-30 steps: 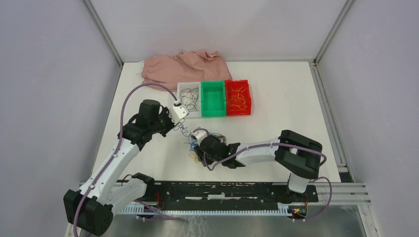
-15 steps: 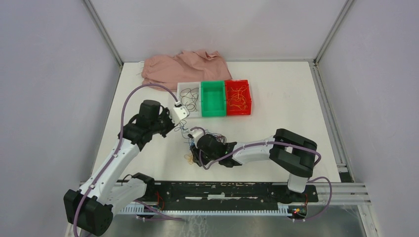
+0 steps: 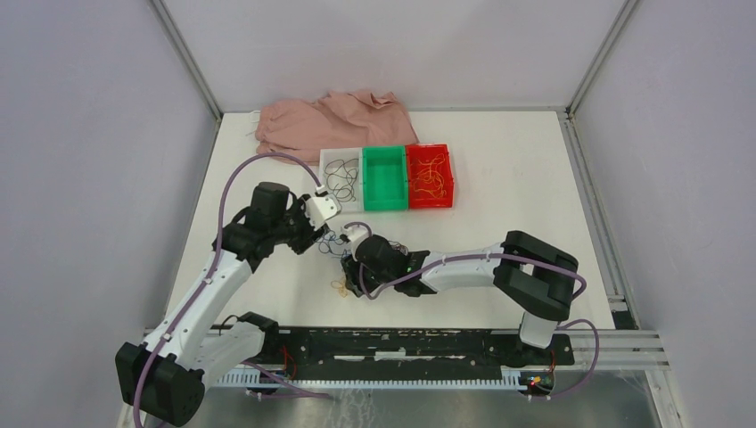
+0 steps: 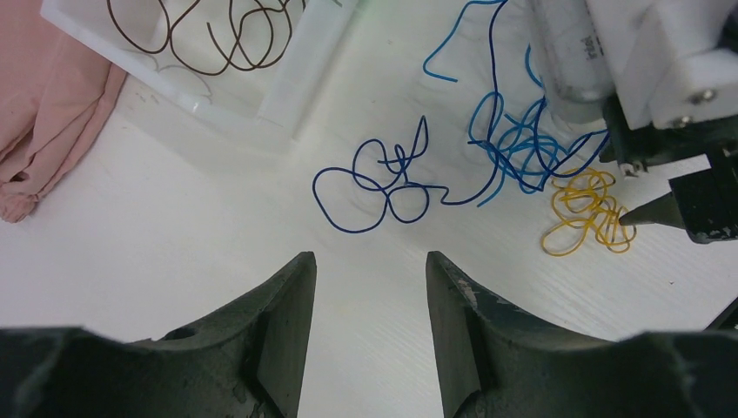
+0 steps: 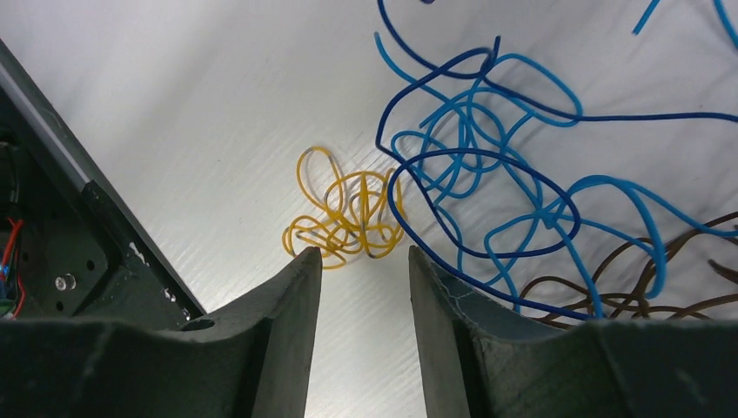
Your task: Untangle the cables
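The cables lie as a loose tangle (image 3: 341, 251) on the white table between my two grippers. In the left wrist view a dark blue strand (image 4: 374, 178) lies alone, just beyond my left gripper (image 4: 370, 259), which is open and empty. A light blue tangle (image 4: 518, 144) and a yellow bunch (image 4: 583, 209) sit further right. My right gripper (image 5: 364, 252) is open, its tips just short of the yellow bunch (image 5: 348, 213). Blue strands (image 5: 487, 174) and brown strands (image 5: 627, 279) cross to its right. From above, the left gripper (image 3: 314, 235) and right gripper (image 3: 357, 278) flank the tangle.
Three bins stand in a row behind the tangle: a white bin (image 3: 341, 153) with dark strands, a green bin (image 3: 385, 150), and a red bin (image 3: 429, 148) with yellow-orange strands. A pink cloth (image 3: 330, 120) lies at the back. The black rail (image 3: 401, 343) runs along the near edge.
My left gripper has opened and let go of a dark blue strand, which now lies on the table. The right arm has shifted slightly left and towards the back.
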Tool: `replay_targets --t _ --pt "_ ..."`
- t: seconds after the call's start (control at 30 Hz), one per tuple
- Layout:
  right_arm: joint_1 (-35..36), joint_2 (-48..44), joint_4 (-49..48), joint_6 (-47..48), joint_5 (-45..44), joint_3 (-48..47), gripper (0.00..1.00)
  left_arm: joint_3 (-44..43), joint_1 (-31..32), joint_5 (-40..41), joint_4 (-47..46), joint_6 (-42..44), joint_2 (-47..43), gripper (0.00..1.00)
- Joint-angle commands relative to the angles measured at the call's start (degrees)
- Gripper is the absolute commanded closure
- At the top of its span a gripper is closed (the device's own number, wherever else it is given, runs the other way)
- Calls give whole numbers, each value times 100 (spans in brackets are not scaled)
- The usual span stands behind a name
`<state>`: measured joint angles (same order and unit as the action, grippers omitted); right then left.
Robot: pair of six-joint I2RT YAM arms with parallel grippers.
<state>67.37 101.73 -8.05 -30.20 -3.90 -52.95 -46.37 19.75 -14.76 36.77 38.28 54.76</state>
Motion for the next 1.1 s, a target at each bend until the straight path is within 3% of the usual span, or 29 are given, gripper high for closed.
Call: replay_targets --t 0.0,0.17,0.27,0.5,0.73,0.93,1.07 --pt "-91 -43 -24 -154 -228 -360 52 -83 -48 -264 22 6 -69 43" --pt "-128 320 -97 -244 -41 -587 60 -130 -74 -304 102 22 -172 43" --pt "-143 448 -122 -276 103 -629 73 -146 -95 -324 124 22 -218 43" --pt "-143 -228 326 -151 180 -432 94 -345 -114 -510 231 -38 -210 43" --pt "-185 -1335 968 141 933 -493 100 -761 -114 -1194 687 -93 -247 43" --pt "-311 -2252 1246 196 1328 -619 100 -1058 -112 -2894 1634 347 -588 43" --pt "-342 -2565 1320 167 1344 -813 100 -1008 -111 -3660 1703 303 -922 44"
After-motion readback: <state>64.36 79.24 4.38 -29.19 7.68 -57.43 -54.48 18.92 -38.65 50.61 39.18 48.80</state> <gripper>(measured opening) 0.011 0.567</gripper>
